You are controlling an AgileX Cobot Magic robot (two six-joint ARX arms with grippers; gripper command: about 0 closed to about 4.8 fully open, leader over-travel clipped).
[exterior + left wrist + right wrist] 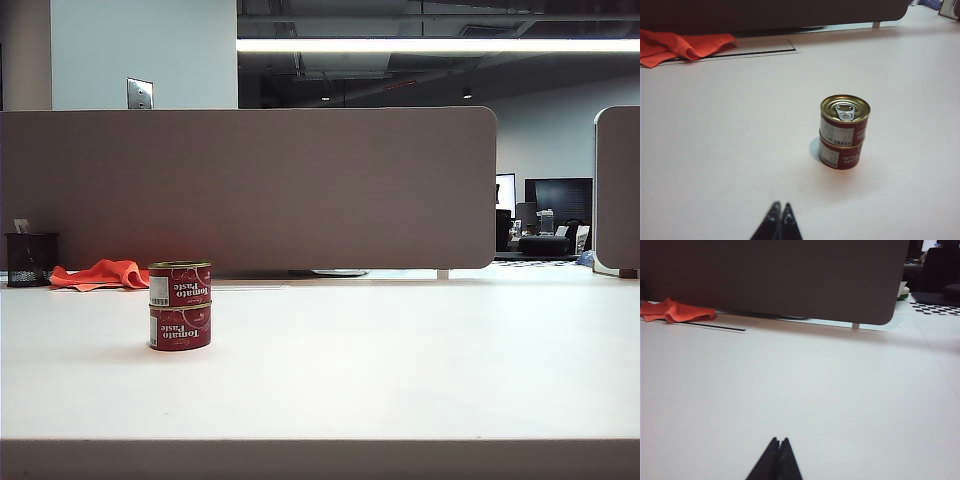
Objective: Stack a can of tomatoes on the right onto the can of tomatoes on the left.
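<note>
Two red cans of tomatoes stand stacked on the white table at the left. The upper can rests upright on the lower can, its gold lid and pull tab facing up. My left gripper is shut and empty, well short of the stack. My right gripper is also shut and empty over bare table, with no can in its view. Neither gripper shows in the exterior view.
An orange cloth lies at the back left beside a dark mesh holder. A grey divider panel runs along the table's far edge.
</note>
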